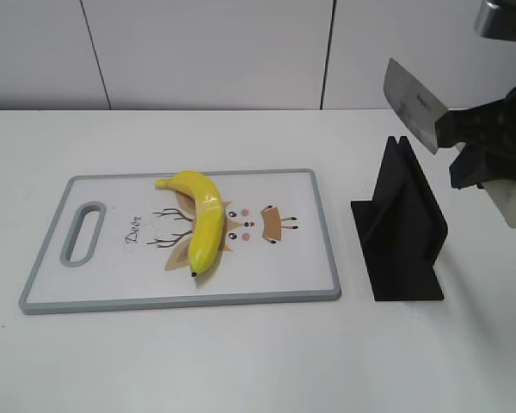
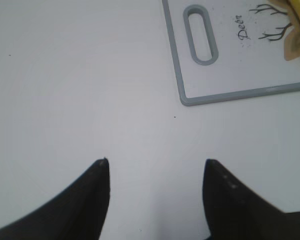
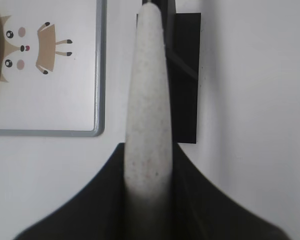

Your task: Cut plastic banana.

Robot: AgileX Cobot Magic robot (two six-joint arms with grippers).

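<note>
The right gripper (image 1: pixel 486 159) was pinching a knife (image 1: pixel 415 105) by its pale speckled handle (image 3: pixel 147 110), holding it in the air above the black knife stand (image 1: pixel 402 228) at the right of the surface (image 1: pixel 241 361). In the exterior view the grey blade pointed up and to the left, clear of the stand's slot. From the right wrist view the handle ran straight up between the two dark fingers (image 3: pixel 90 200), which pressed against it on both sides.

The left gripper (image 2: pixel 155 175) was spread wide, its two dark fingertips well apart over bare white surface, with nothing between them. Just beyond it lay the handle corner of the cutting board (image 2: pixel 230 95).

The plastic banana (image 1: pixel 204 219) lay on the cutting board, near the middle, over the printed deer picture. Its curved body ran from the far side toward the near edge, dark tip pointing at the near edge. It was well apart from both grippers and from the knife
</note>
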